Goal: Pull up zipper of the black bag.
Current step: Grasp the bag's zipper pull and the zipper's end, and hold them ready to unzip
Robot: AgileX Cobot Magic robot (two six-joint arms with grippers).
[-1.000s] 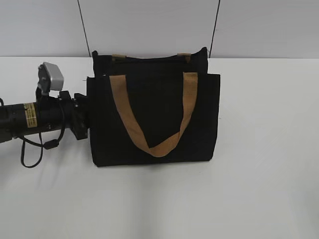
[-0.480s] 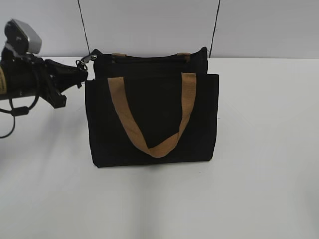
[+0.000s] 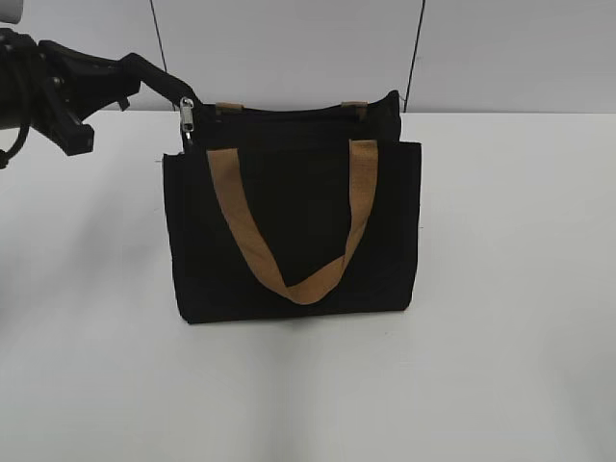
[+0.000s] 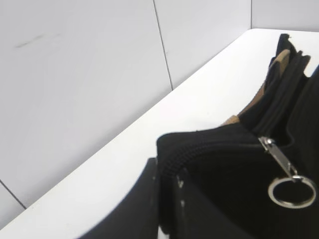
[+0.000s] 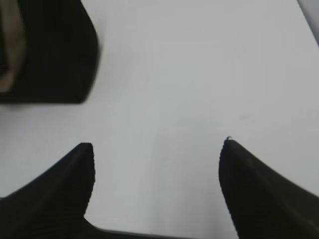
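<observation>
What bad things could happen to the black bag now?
1. The left gripper is at the bag's top left corner, right by the silver zipper pull. The pull looks like it hangs free, so the grip may be on fabric and could slip.
2. The right gripper is open over bare table, not touching the black bag. With nothing steadying it, a pull could probably tip or drag the bag.

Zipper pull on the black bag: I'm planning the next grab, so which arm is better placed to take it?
Left: the left gripper is at the bag's top corner beside the zipper pull. The right gripper hovers open over bare table.
</observation>
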